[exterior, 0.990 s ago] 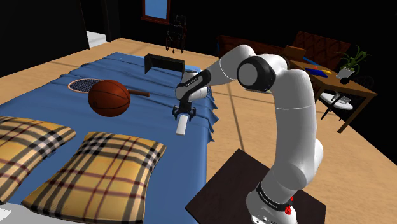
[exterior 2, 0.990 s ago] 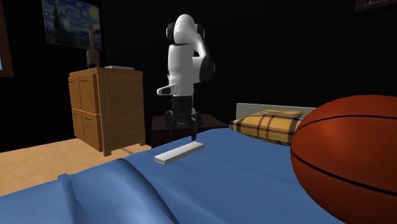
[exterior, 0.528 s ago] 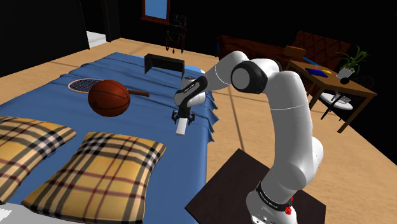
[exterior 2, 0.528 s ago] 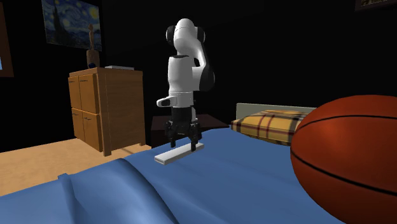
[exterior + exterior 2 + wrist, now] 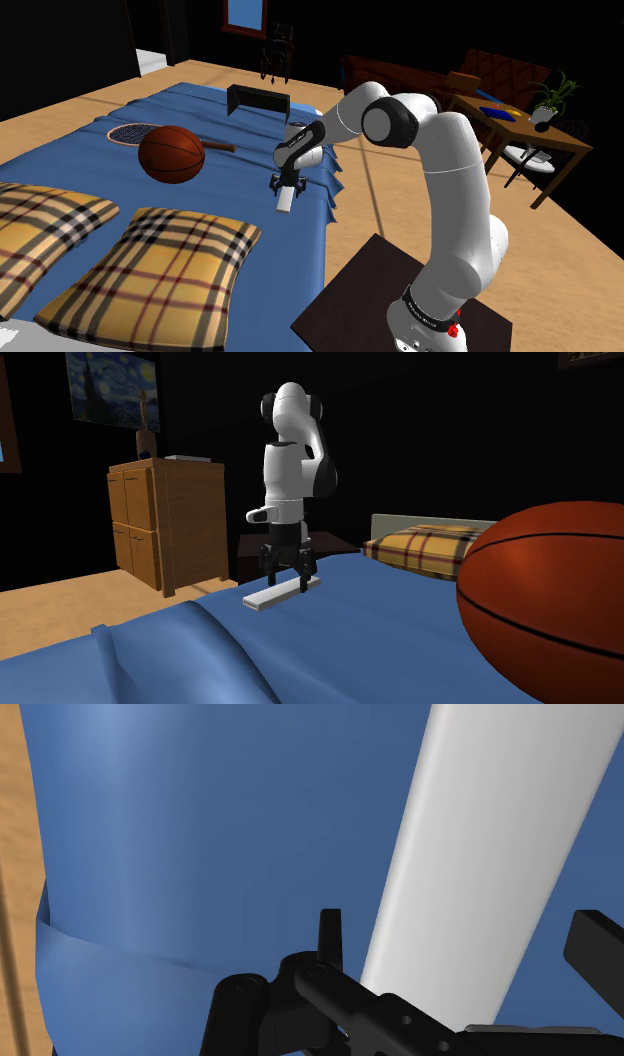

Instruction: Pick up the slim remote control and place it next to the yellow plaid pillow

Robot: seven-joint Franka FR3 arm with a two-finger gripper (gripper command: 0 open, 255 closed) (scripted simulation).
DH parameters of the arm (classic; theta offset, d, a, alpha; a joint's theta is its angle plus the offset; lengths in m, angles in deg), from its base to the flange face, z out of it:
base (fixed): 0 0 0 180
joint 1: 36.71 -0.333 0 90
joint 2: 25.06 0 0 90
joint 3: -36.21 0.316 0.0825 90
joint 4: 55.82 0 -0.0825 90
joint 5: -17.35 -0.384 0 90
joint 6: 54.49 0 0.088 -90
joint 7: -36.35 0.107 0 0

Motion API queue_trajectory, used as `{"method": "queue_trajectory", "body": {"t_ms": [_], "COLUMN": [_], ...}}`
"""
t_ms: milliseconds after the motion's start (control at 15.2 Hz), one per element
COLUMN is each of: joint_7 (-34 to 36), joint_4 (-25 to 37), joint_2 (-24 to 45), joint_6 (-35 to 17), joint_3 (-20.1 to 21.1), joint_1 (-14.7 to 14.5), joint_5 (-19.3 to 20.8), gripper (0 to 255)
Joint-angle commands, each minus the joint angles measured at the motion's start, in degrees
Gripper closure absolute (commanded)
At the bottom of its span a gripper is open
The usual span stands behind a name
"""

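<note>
Your gripper is spread, its 2 fingers straddling the white remote without clasping it. The remote lies flat on the blue bedcover, well apart from the yellow plaid pillow. You have yet to grasp, lift, carry and place it.
</note>
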Motion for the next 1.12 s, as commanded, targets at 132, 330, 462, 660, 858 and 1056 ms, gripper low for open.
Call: {"method": "queue_trajectory", "body": {"t_ms": [132,330,462,660,858,1056], "joint_7": [0.0,0.0,0.0,0.0,0.2,0.3], "joint_4": [0.0,0.0,0.0,-0.1,-0.5,-0.6], "joint_2": [0.0,0.0,0.0,-0.6,-2.4,-4.1], "joint_6": [0.0,0.0,0.0,0.5,2.0,3.5], "joint_3": [0.0,0.0,0.0,-0.1,-0.2,-0.4], "joint_1": [0.0,0.0,0.0,0.0,-0.2,-0.3], "joint_5": [0.0,0.0,0.0,0.1,0.2,0.4], "gripper": [255,255,255,255,255,255]}}
